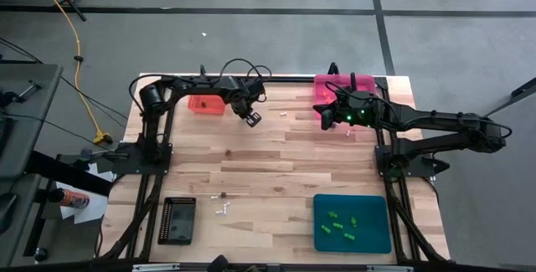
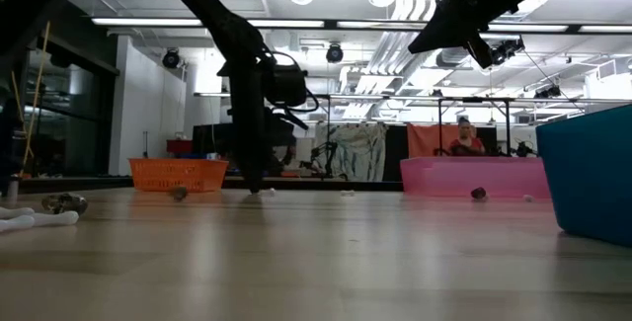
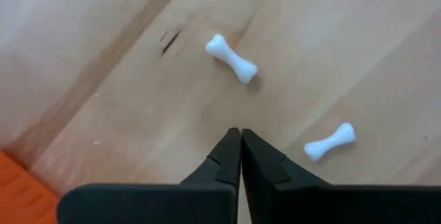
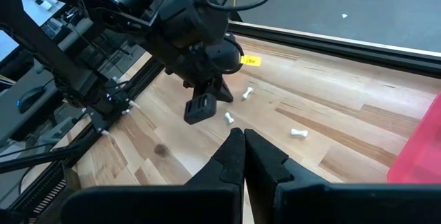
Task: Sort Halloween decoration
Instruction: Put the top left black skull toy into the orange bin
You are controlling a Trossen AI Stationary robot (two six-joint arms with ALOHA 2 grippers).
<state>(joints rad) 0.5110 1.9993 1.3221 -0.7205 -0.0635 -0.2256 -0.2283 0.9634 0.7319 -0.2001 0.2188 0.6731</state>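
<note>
Two small white bone trinkets [image 3: 232, 58] [image 3: 329, 142] of the Halloween decoration lie flat on the wooden table just beyond my left gripper [image 3: 241, 136]. That gripper points down at the far middle of the table [image 1: 251, 120] and is shut; nothing shows between its fingers. My right gripper [image 4: 242, 138] is shut and empty, held high by the pink tray [image 1: 339, 96]. Green trinkets [image 1: 339, 224] lie in the teal tray [image 1: 378, 237]. A brown trinket [image 1: 222, 195] and white ones [image 1: 222, 209] lie near the front.
An orange tray [image 1: 205, 103] stands at the far left beside my left arm, and a black tray [image 1: 177, 219] at the near left. A loose white trinket [image 1: 347, 134] lies near the pink tray. Bare wood fills the table's middle.
</note>
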